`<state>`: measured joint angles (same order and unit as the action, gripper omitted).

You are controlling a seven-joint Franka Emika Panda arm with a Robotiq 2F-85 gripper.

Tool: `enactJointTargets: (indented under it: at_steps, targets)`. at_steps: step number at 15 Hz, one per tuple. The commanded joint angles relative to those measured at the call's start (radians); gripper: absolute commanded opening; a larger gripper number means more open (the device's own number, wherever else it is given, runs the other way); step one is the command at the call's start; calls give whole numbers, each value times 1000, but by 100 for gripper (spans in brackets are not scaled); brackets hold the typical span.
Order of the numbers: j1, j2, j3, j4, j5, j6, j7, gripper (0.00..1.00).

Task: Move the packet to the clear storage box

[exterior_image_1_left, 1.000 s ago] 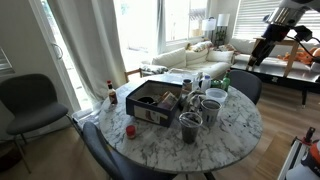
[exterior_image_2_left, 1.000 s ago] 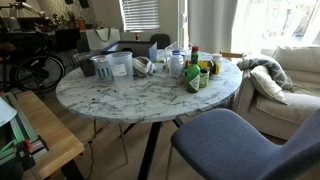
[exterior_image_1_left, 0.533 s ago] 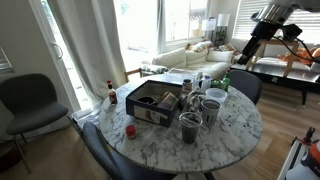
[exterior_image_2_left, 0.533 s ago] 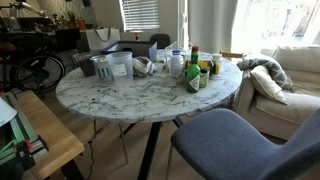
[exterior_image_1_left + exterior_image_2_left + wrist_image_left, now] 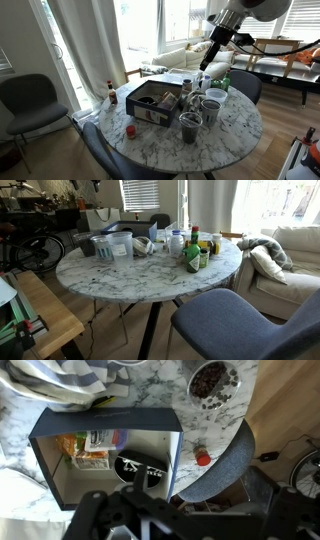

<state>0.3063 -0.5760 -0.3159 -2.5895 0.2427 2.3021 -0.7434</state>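
Observation:
The dark storage box (image 5: 150, 101) sits on the round marble table (image 5: 235, 135). It has a pale inside and dark sides. In the wrist view the box (image 5: 175, 455) is seen from above. It holds an orange packet (image 5: 70, 446), a white-and-blue packet (image 5: 102, 438) and a black item (image 5: 140, 469). A striped grey-and-white cloth (image 5: 70, 380) lies just outside the box's rim. My gripper (image 5: 207, 58) hangs high over the table's far side, above the bottles. In the wrist view its dark jaws (image 5: 180, 512) look spread and hold nothing.
Two grey cups (image 5: 190, 125) (image 5: 212, 105) stand near the box. Bottles (image 5: 110, 92) and a small red thing (image 5: 130, 130) are on the table. A bowl of dark bits (image 5: 210, 380) and a blue-grey chair (image 5: 222, 470) show in the wrist view. Chairs ring the table (image 5: 150, 275).
The arm has swung in from the far right of an exterior view toward the table. It now hangs over the table's far side. Nothing on the table has moved.

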Motion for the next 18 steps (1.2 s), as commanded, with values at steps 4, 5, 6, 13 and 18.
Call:
enactJointTargets:
  at_steps: [4,5,6,13,18]
  targets:
    - [-18,398,-12,286,128,-19,-361,100]
    - [-40,452,2,331,137,-44,-417,100]
    - [-62,495,19,369,153,-64,-467,100]
    - [-255,767,184,588,98,-86,-603,100]
    - [-310,777,248,588,96,-63,-581,100]
